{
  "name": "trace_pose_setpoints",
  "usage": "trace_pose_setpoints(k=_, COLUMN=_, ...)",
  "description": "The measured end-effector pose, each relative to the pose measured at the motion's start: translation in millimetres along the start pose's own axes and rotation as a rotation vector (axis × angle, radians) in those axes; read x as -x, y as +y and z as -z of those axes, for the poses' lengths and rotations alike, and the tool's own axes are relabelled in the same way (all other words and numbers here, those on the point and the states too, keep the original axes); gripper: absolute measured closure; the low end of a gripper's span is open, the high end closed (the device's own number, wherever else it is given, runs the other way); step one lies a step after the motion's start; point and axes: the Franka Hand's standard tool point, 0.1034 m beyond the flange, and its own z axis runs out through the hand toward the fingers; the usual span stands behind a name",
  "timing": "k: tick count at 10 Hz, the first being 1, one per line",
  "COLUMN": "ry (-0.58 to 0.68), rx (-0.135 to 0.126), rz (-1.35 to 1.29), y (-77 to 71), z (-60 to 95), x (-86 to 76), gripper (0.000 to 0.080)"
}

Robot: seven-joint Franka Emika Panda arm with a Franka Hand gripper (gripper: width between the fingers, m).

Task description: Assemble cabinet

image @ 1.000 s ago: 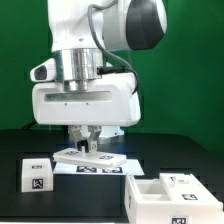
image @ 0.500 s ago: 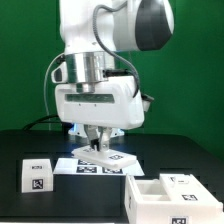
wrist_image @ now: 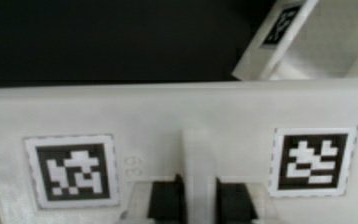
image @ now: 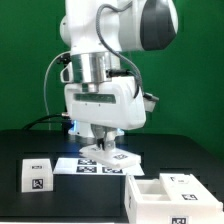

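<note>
My gripper [image: 102,146] is shut on a flat white cabinet panel [image: 112,157] with black-and-white tags, which hangs tilted just above the table. In the wrist view that panel [wrist_image: 176,115] fills the lower part of the picture. It carries two tags, and a raised ridge on it sits clamped in my gripper [wrist_image: 194,200], with one dark finger [wrist_image: 156,203] on each side. The white cabinet box [image: 150,196] with inner dividers stands at the front on the exterior view's right, apart from the panel.
A small white tagged piece [image: 38,174] lies at the exterior view's left. The marker board [image: 72,166] lies flat under and behind the held panel. Another white tagged part [wrist_image: 309,50] shows beyond the panel in the wrist view. The tabletop is black, the backdrop green.
The arm has carried the held panel toward the exterior view's right. The grip stays shut and nothing else has moved.
</note>
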Motion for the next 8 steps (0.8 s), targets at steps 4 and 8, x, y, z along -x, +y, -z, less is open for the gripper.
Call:
trace_pose_setpoints(k=4, ry=-0.014, rx=0.005, rz=-0.186, y=0.4, z=-3.5, x=17.1, gripper=0.0737)
trace_pose_setpoints(k=8, ry=-0.080, rx=0.096, rz=-0.447, y=7.9, z=-11.7, x=43.8, gripper=0.0737)
